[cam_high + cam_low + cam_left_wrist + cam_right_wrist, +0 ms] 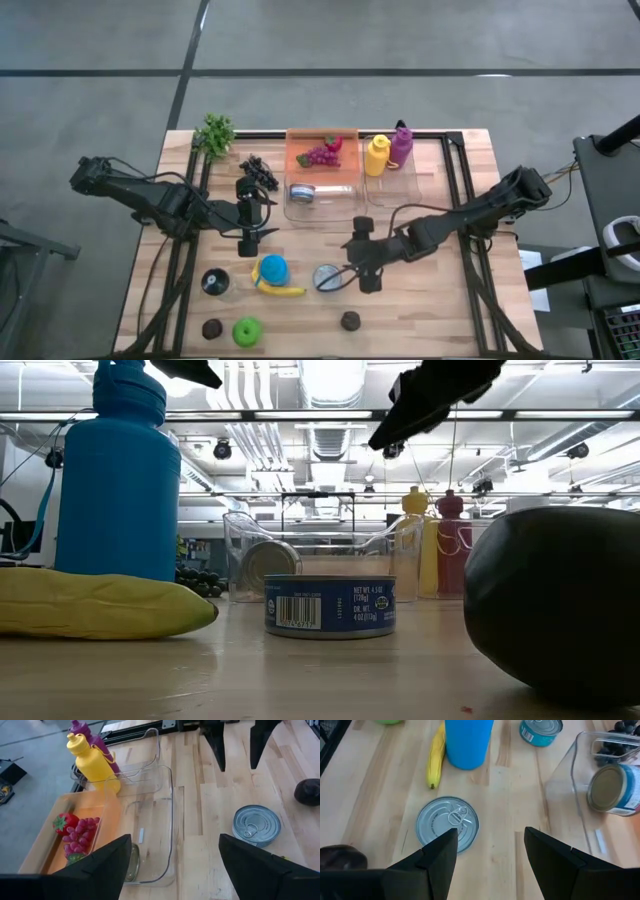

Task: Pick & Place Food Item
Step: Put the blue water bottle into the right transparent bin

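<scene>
High view, right gripper point(363, 277): fingers spread, empty, hovering just beside flat tin point(327, 277).
Left gripper point(248, 240): fingers apart, empty, above a small can near blue bottle point(272, 268).
Flat tin: upright on the wood, pull-tab up; banana point(278, 290) lies near.
Clear bin point(322, 196): holds a can point(302, 193) on its side.
Hidden: low view cuts both grippers off at its top edge; dark round fruit point(555, 595) blocks its right side.
</scene>
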You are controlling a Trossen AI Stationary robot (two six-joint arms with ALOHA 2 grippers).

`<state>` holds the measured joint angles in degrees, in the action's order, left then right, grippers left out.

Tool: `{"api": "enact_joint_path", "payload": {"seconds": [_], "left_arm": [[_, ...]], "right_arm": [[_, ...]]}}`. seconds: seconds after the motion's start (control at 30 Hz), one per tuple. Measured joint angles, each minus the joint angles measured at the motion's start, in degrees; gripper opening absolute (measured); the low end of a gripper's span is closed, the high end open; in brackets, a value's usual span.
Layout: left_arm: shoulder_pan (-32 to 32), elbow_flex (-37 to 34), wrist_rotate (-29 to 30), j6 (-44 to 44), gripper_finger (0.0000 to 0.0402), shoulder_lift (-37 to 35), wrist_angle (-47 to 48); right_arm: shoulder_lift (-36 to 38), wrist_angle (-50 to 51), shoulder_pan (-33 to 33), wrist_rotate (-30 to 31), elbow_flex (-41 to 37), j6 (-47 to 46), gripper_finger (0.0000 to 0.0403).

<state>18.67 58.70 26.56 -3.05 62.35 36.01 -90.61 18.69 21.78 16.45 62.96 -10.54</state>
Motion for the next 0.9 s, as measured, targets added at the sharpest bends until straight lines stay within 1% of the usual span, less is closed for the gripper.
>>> {"api": "enact_joint_path", "payload": {"seconds": [0.23, 0.43, 0.5, 0.7, 0.8, 0.9], "left_arm": [[0.0, 0.0, 0.0, 0.1, 0.0299, 0.0, 0.0], [0.0, 0.1, -0.8, 0.0, 0.0306, 0.0, 0.0], [0.0, 0.4, -2.9, 0.0, 0.0307, 0.0, -0.4], [0.0, 1.4, -14.3, 0.0, 0.0302, 0.0, -0.5], [0.0, 1.1, -17.6, 0.2, 0.0298, 0.0, -0.4], [0.2, 1.0, -19.3, 0.2, 0.0295, 0.0, 0.4]], "right_arm": [[-0.2, -3.5, 0.0, -0.1, -2.7, 0.0, 0.0224], [-0.2, -6.1, 0.0, -0.1, -4.2, 0.2, 0.0224], [-0.2, -6.1, 0.0, -0.1, -4.6, 0.2, 0.0224], [-0.2, -6.2, 0.0, 0.0, -5.1, 0.2, 0.0224], [-0.2, -6.4, 0.0, 0.0, -5.1, 0.1, 0.0224], [-0.2, -7.4, 0.0, 0.0, -5.1, 0.2, 0.0224]]}}
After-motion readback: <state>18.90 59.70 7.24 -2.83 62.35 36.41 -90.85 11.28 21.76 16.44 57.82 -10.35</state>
